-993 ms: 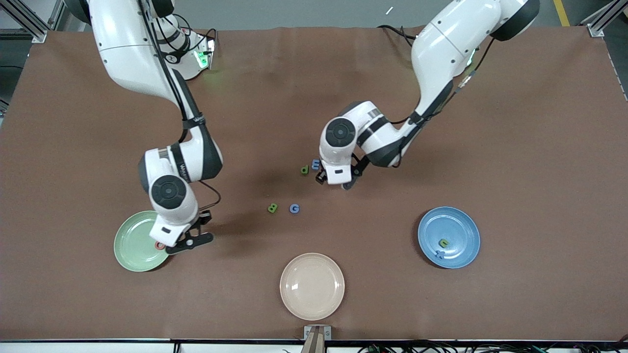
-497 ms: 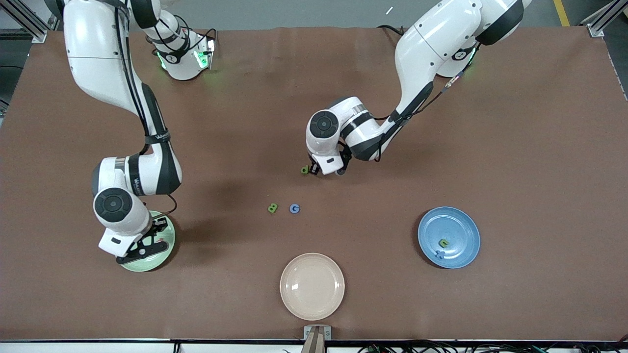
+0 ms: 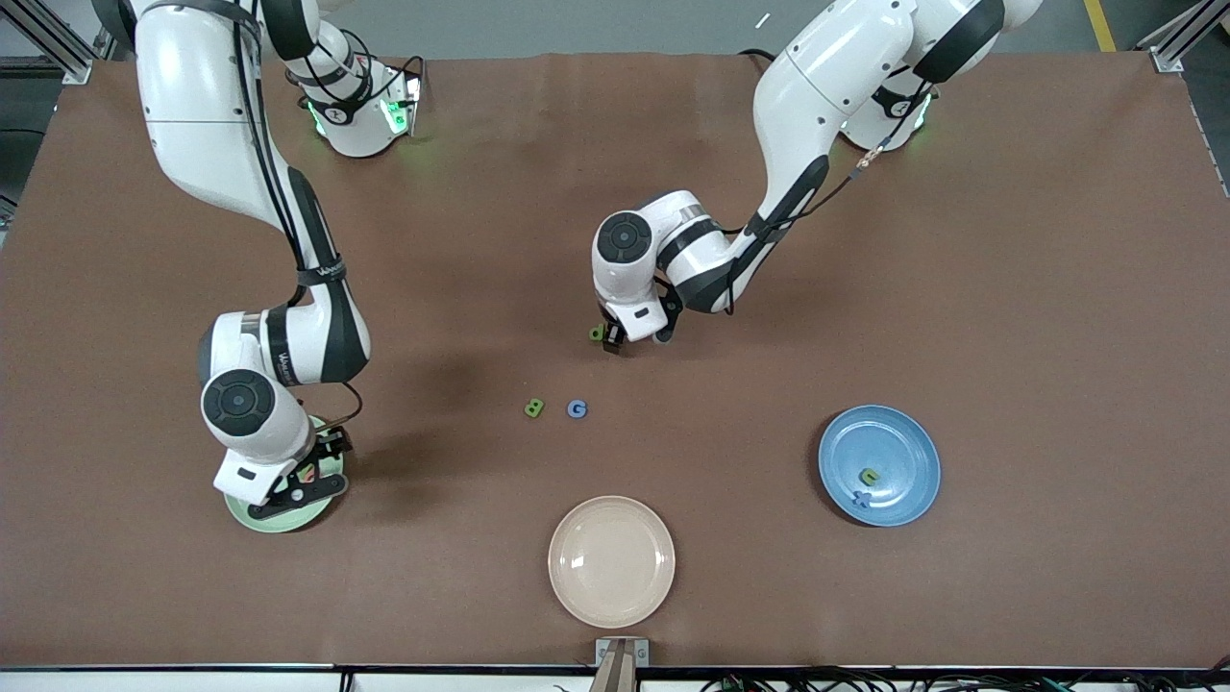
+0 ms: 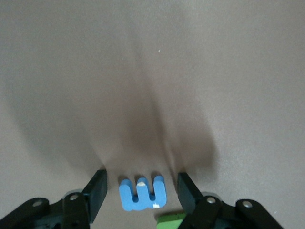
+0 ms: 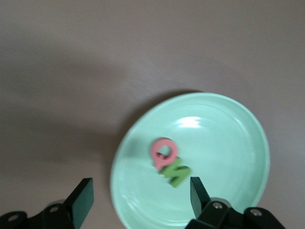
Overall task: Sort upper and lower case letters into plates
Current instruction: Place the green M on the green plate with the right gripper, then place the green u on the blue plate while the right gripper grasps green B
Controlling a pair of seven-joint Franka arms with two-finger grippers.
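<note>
My left gripper (image 3: 612, 338) (image 4: 141, 191) stands open low over the table, its fingers either side of a blue letter E (image 4: 142, 193) with a gap on each side. A green letter d (image 3: 598, 333) (image 4: 171, 220) lies right beside it. My right gripper (image 3: 288, 490) (image 5: 140, 198) hangs open over the pale green plate (image 3: 245, 509) (image 5: 228, 138), which holds a red O-shaped letter (image 5: 164, 150) and a green N (image 5: 176, 172). A green B (image 3: 534, 408) and a blue G (image 3: 577, 408) lie mid-table. The blue plate (image 3: 836, 447) holds a green u (image 3: 870, 475) and a blue x (image 3: 863, 497).
A cream plate (image 3: 611, 560) sits near the table's edge closest to the front camera, between the two coloured plates. The brown table mat (image 3: 1057, 288) is bare toward the left arm's end.
My right gripper moved from beside the green plate to over it and opened; the green N now lies in the plate. My left gripper shifted over the blue E and narrowed slightly.
</note>
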